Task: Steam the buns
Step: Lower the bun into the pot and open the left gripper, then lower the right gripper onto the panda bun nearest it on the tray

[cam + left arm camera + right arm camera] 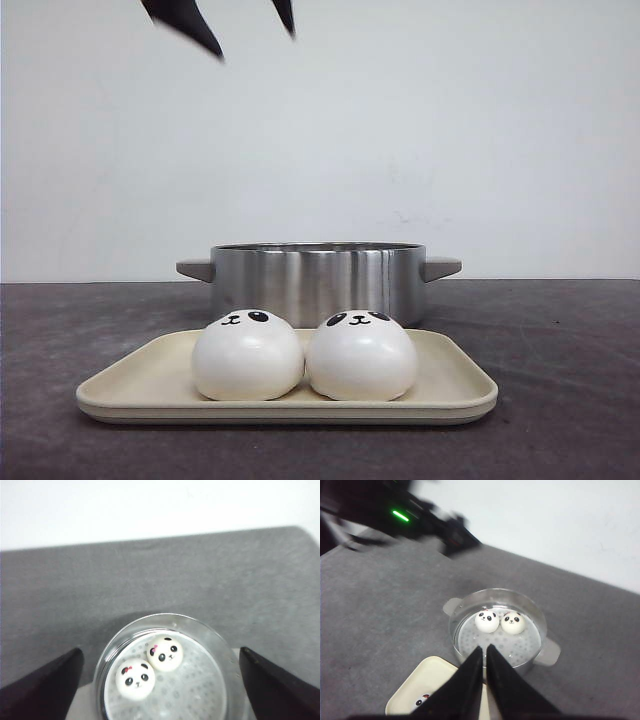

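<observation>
Two buns (248,357) sit mid-tray (130,390); two more (panda-faced) in the pot (315,280). Left gripper (160,680) spread empty; right gripper (484,656) pressed together.

In your front view, the steel pot (317,280) hides its inside, so the two buns in it cannot be seen. Only two black fingertips (190,25) of the left gripper enter at the top edge. In the right wrist view, the left arm (395,515) is blurred, and the cream tray (427,682) is cut off behind the fingers (470,685).
</observation>
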